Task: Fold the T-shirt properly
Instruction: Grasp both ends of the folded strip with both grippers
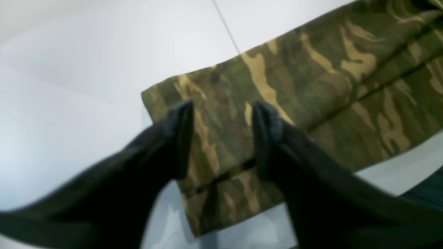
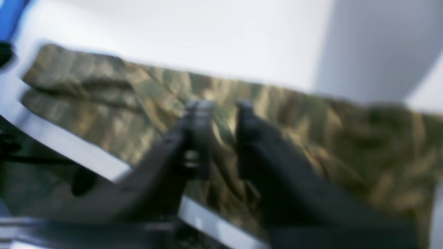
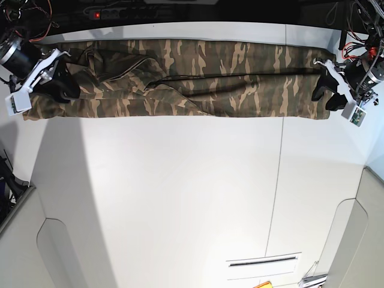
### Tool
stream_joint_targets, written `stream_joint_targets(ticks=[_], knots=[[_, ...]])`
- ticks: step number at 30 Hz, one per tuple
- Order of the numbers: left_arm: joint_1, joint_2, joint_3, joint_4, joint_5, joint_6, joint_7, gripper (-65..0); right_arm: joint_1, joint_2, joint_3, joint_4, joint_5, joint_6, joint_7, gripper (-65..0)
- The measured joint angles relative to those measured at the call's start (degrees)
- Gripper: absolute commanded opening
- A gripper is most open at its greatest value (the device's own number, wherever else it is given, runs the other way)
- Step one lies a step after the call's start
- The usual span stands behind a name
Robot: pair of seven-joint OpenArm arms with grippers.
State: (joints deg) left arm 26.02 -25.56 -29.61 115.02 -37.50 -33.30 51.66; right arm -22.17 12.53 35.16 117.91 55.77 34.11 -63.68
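The camouflage T-shirt [image 3: 198,84] lies folded into a long narrow band along the far edge of the white table [image 3: 180,198]. My left gripper [image 3: 327,90] is at the band's right end in the base view. In the left wrist view the left gripper [image 1: 221,116] is open, fingers spread just over the T-shirt's end [image 1: 311,86]. My right gripper [image 3: 63,87] is at the band's left end, where the cloth is bunched. The right wrist view is blurred; the right gripper [image 2: 221,114] stands open over the T-shirt [image 2: 346,138].
A power strip [image 3: 114,12] with a red light and cables sit behind the table's far edge. A thin seam [image 3: 277,180] runs across the table. A slot [image 3: 262,262] is near the front edge. The table's edge [image 2: 69,145] is close under the right gripper.
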Motion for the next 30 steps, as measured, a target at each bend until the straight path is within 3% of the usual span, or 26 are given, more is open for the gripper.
stream_joint_targets(ticks=[5, 10, 13, 19, 22, 30], knots=[[0.0, 0.0, 0.0, -0.9, -0.1, 1.7, -2.1, -31.4, 0.6, 0.0, -5.4, -0.9, -2.0, 0.2, 1.0, -65.0], [0.0, 2.4, 0.0, -5.5, 2.6, 2.1, -5.1, -24.0, 0.9, 0.2, -14.8, -9.3, -11.7, 0.5, 8.5, -65.0], [0.0, 2.9, 0.0, -8.7, 2.5, 2.0, -6.5, -22.8, 1.5, 0.2, -18.8, -16.8, -16.4, 0.3, 10.6, -65.0], [0.0, 2.8, 0.0, -12.8, 4.9, 2.1, -8.0, -22.8, 5.5, 0.2, -20.8, -25.9, -14.8, 0.0, 11.6, -65.0], [0.0, 2.8, 0.0, -14.7, 8.3, 3.0, -12.6, -22.8, 5.9, 0.2, -20.8, -26.1, -14.2, 0.0, 11.8, -65.0], [-0.3, 2.8, 0.0, -16.0, 11.6, 8.7, -13.4, -22.8, 6.3, 0.2, -20.8, -26.1, -14.0, 0.0, 11.5, -65.0]])
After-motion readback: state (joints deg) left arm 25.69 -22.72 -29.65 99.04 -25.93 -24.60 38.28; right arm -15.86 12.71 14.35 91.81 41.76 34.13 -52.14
